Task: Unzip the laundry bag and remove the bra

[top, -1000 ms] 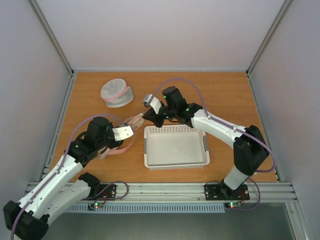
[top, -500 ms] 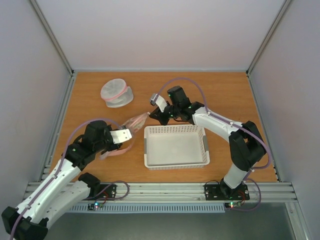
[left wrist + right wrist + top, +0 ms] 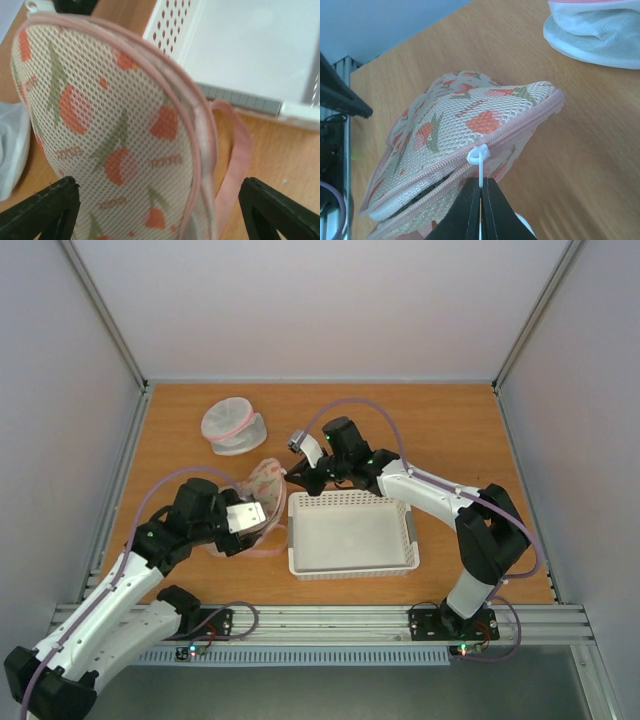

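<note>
The laundry bag hangs from my right gripper left of the basket, cream mesh with a pink-and-green print. In the left wrist view one lobe of the laundry bag bulges between the wide-apart fingers of my left gripper, which is open; its pink strap trails to the right. My right gripper is shut on the white zipper pull, near the tip of the bag. Behind the pull the pink zipper gapes a little, dark inside. The bra is hidden.
A white perforated basket stands just right of the bag, its wall close to my left gripper. A round white mesh pouch with a pink rim sits at the back left, near my right gripper.
My left gripper has opened and let go of the bag. The right gripper, still on the zipper pull, has swung back left, and the bag has slackened and bunched up.
</note>
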